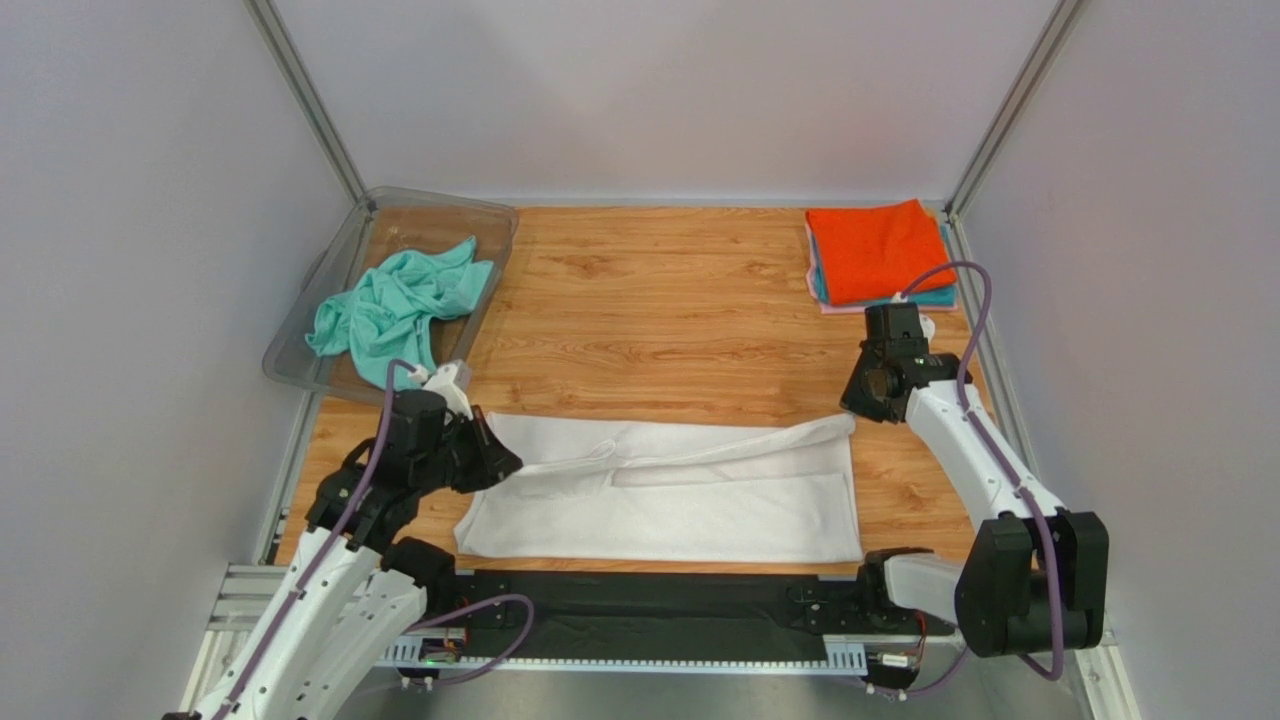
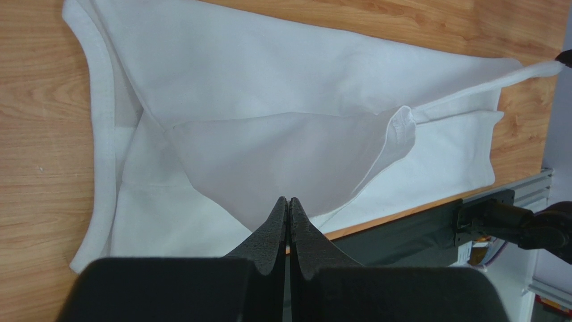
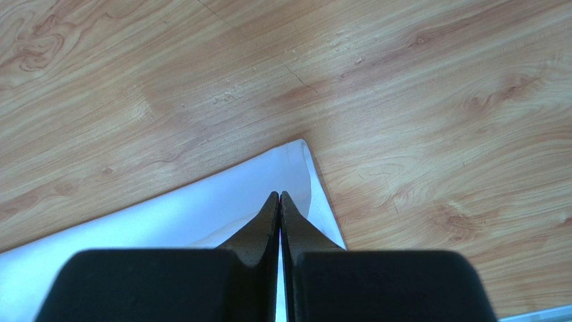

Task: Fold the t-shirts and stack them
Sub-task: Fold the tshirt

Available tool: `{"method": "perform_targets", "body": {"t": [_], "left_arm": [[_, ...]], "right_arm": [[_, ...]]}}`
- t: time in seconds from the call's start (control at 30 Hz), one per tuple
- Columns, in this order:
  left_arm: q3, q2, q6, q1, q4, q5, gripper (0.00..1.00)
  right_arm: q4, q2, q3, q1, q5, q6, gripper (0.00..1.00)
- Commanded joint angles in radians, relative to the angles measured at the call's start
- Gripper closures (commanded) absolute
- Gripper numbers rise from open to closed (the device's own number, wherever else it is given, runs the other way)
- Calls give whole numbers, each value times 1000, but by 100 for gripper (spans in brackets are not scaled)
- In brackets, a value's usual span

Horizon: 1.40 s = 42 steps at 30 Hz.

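Left gripper (image 2: 287, 201) and right gripper (image 3: 279, 196) both pinch the white t-shirt (image 1: 676, 488), mid-fold.
It lies spread along the near edge of the bench (image 1: 676, 300); next, I judge, both held ends should travel together so the fold lands flat, before joining the pile topped by the orange t-shirt (image 1: 879, 252).

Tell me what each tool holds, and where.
Both pinch the white t-shirt: right tool its far right corner, left tool apparently a fold at its left end.

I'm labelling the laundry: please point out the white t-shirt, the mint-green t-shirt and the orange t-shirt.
white t-shirt (image 1: 676, 495), top external view, middle of its flattened body
mint-green t-shirt (image 1: 398, 308), top external view, centre of the crumpled heap
orange t-shirt (image 1: 879, 252), top external view, centre of its folded top face
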Motion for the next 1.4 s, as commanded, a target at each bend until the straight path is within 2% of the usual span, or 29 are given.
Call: {"method": "perform_targets", "body": {"t": [0.0,0.17,0.27,0.3,0.33,0.37,0.4,0.43,0.47,0.5,0.53,0.57,0.63,0.7,0.73,0.87,1.03,1.13,1.23,1.37], "left_arm": [[-32,-42,-41,-6,-52,59,99],[-79,-64,-98,-10,-64,112,98],[-110,-90,-153,-13,-117,119,91],[-115,-107,-175,-13,-137,121,91],[-115,-116,-184,-13,-162,98,86],[-115,-124,-192,-13,-208,86,84],[-112,-139,-199,-13,-229,73,79],[-110,-147,-205,-13,-248,69,63],[-112,-154,-211,-13,-268,69,57],[-113,-170,-213,-13,-271,81,50],[-116,-174,-218,-13,-271,85,22],[-116,-177,-222,-13,-268,90,2],[-107,-173,-216,-13,-260,84,0],[-99,-150,-205,-13,-240,89,0],[-98,-139,-204,-13,-230,95,0],[-110,-35,-187,-13,-78,145,0],[-148,109,-181,-15,178,236,0],[-158,251,-176,-24,321,260,0],[-159,341,-166,-26,390,263,0],[-119,560,-135,-26,448,221,0]], "right_arm": [[-9,-34,-17,4,-5,-14,100],[-6,-34,-62,4,-5,0,99],[-8,-45,-94,4,-2,13,94],[-9,-48,-100,4,1,17,90],[-17,-56,-106,4,1,32,86],[-22,-59,-114,4,-2,37,75],[-28,-62,-117,4,-2,46,69],[-32,-70,-120,4,-3,60,63],[-35,-71,-120,4,-3,63,51],[-42,-77,-120,4,-6,66,45],[-43,-82,-118,4,-6,66,40],[-48,-93,-117,4,-9,68,33],[-52,-105,-106,4,-20,62,21],[-49,-129,-97,4,-64,40,3],[-46,-140,-94,5,-87,30,0],[-17,-182,-92,31,-280,-41,0],[55,-157,-115,148,-370,-41,0],[128,-69,-131,226,-379,-9,0],[158,4,-128,267,-358,5,0],[202,94,-137,297,-336,45,0]]}}
